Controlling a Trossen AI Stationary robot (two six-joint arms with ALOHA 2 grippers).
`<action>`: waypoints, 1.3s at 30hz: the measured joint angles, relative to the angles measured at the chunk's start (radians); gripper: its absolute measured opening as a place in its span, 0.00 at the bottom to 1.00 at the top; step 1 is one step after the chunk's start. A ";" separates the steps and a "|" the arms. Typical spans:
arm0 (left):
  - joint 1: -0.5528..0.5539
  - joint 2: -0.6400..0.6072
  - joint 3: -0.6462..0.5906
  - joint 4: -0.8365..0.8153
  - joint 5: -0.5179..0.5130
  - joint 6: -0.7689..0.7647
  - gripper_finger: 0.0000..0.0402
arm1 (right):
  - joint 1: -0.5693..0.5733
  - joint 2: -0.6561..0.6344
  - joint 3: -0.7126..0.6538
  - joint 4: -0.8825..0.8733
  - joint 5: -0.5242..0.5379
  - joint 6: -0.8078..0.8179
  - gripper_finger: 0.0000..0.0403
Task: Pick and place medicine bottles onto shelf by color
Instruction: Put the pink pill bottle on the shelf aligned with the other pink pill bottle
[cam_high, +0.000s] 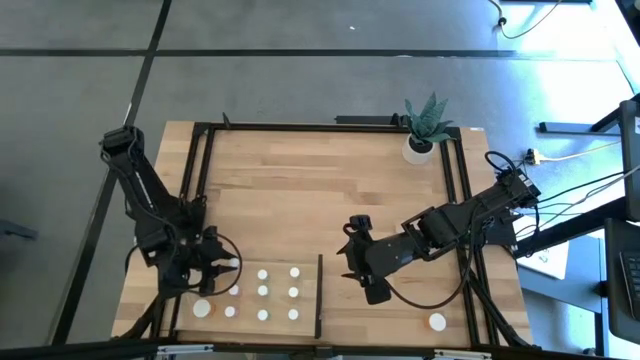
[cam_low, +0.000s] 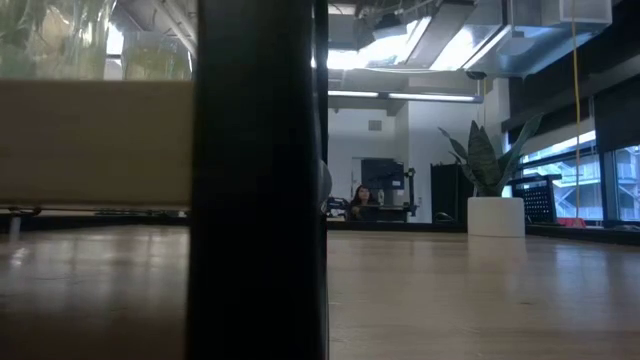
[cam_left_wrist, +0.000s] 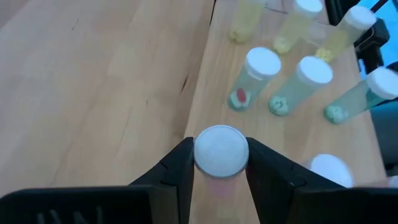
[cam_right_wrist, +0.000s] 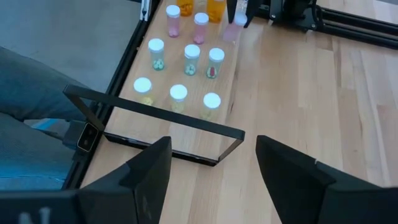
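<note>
Pink, seemingly, the bottle (cam_left_wrist: 220, 151) clamped upright in the lowered left end effector (cam_left_wrist: 220, 163); right end effector (cam_right_wrist: 211, 163) open.

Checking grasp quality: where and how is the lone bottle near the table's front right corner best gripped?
Judging by the high view, the lone bottle stands upright, cap up, nothing beside it. Best to descend from above and close on the sides just below the cap. The open right gripper is nearest.

The flat pale-wood plank shelf (cam_high: 257, 301) is raised above the wooden tabletop (cam_high: 300, 170) at its near edge, left of centre. Nine tiny white-capped medicine bottles (cam_high: 263, 291) stand on it in rows. A larger white-capped bottle (cam_high: 437, 322) stands alone near the right corner. The white pot with a spiky green plant (cam_high: 421, 147) sits far right.
</note>
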 joint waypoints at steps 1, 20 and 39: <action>0.000 0.000 -0.006 0.005 0.000 0.000 0.29 | 0.000 0.000 0.000 0.000 0.000 0.000 0.59; 0.000 0.032 -0.042 0.065 0.030 0.054 0.29 | 0.000 0.000 0.000 -0.001 0.000 -0.001 0.59; 0.002 0.032 -0.042 0.065 0.010 0.063 0.29 | 0.000 0.000 0.000 -0.001 0.000 0.003 0.59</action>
